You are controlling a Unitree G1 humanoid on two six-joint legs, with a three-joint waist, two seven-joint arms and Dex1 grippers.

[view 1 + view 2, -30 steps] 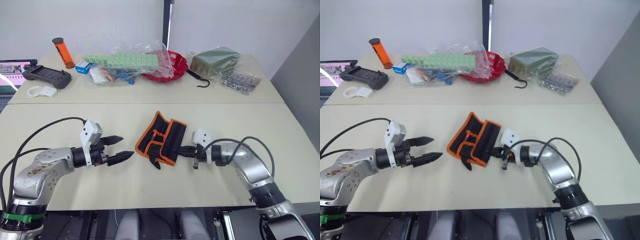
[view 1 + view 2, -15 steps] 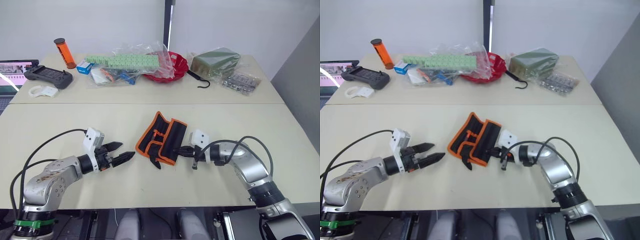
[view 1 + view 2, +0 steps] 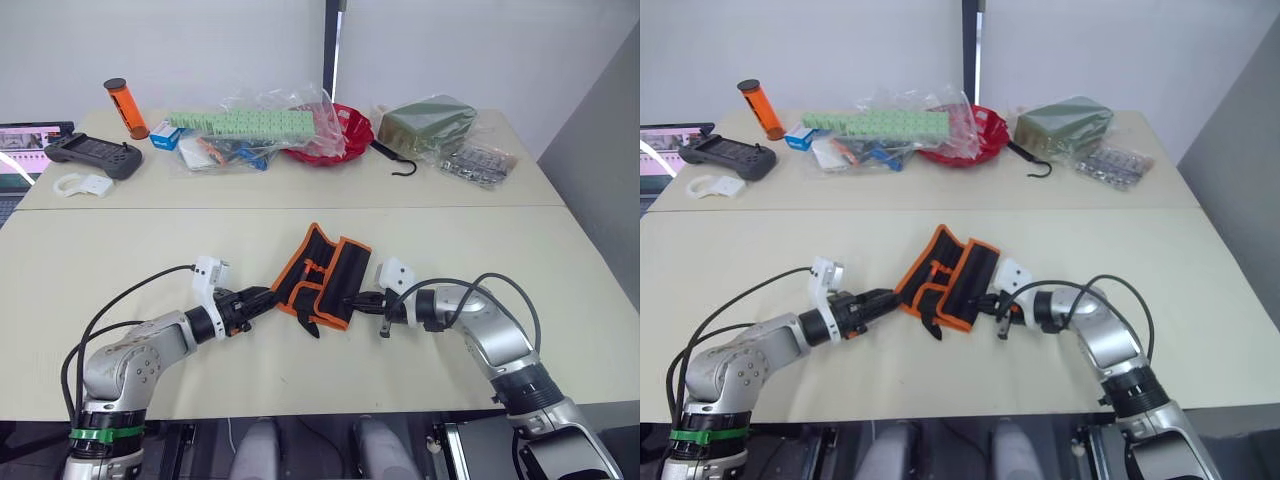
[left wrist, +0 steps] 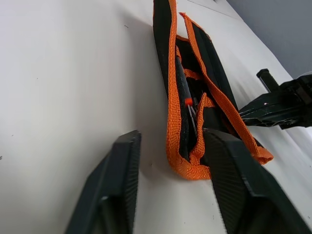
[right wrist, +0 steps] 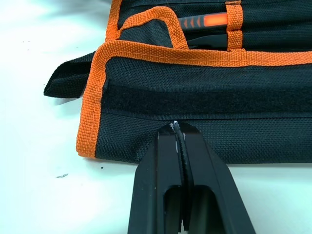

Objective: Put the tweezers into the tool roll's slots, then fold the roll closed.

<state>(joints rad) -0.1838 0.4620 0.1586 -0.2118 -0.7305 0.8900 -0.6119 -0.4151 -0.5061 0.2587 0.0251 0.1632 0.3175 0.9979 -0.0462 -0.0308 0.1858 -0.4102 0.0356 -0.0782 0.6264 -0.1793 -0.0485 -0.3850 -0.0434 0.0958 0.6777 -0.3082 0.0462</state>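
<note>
Pale worktop carrying tool roll near its middle – partly folded, orange binding up. Left pincer about half open at roll's left end, fingers astride that end. Right pincer pressed closed – tips touching roll's right edge

a lab or office: plain cream tables, a laptop, bagged parts, grey partition walls.
</note>
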